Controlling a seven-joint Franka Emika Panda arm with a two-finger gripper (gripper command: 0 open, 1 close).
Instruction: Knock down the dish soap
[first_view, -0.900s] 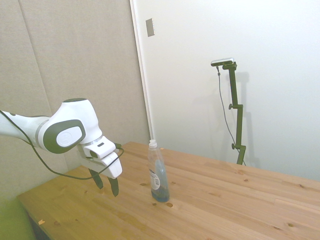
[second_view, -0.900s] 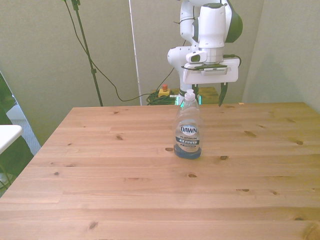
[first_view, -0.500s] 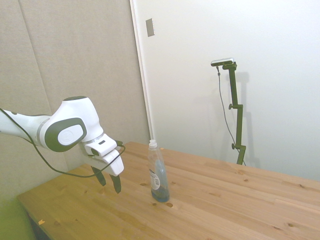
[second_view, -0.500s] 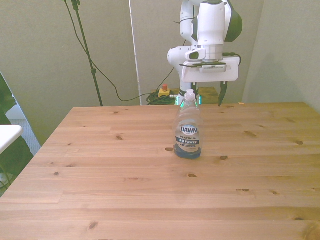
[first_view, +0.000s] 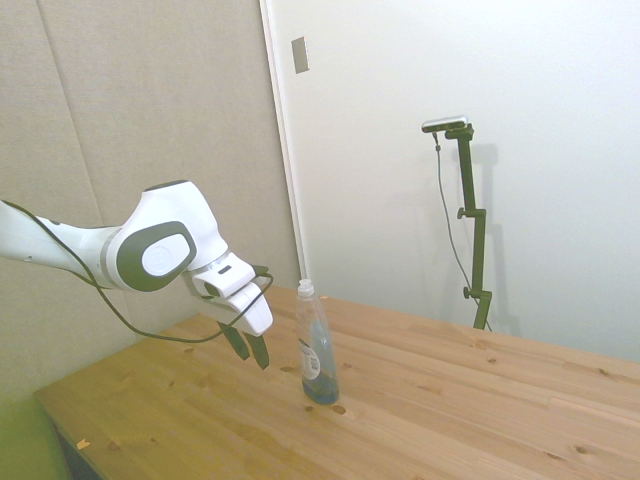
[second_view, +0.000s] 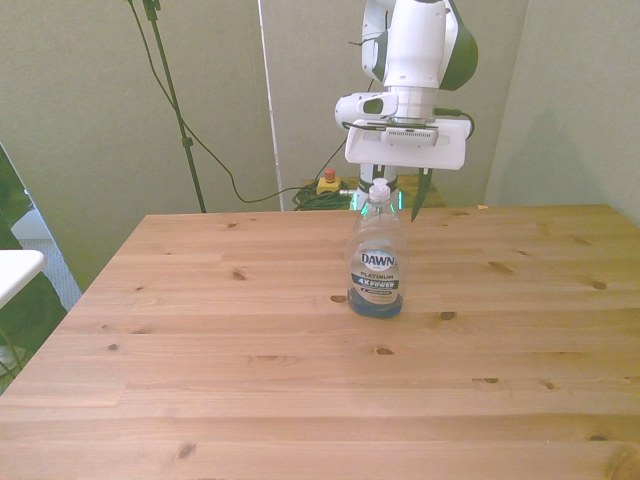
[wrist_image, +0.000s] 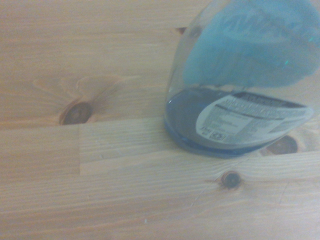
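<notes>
Since a moment ago the gripper (first_view: 253, 352), jaws parted and empty, has been brought close behind the dish soap (second_view: 377, 255), upright mid-desk (second_view: 250, 400); contact judged imminent, bottle not yet toppled.

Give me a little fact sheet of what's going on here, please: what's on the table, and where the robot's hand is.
Object: dish soap, a slim clear bottle with blue liquid low down
Pose: upright on the wooden table
Cap: white, on top
Label: white-and-blue, facing the front view
Gripper: above the table, just behind the bottle, level with its middle
Jaws: open, pointing down
Contact: none visible; a gap shows in the side view
Wrist view: bottle base seen close
</notes>
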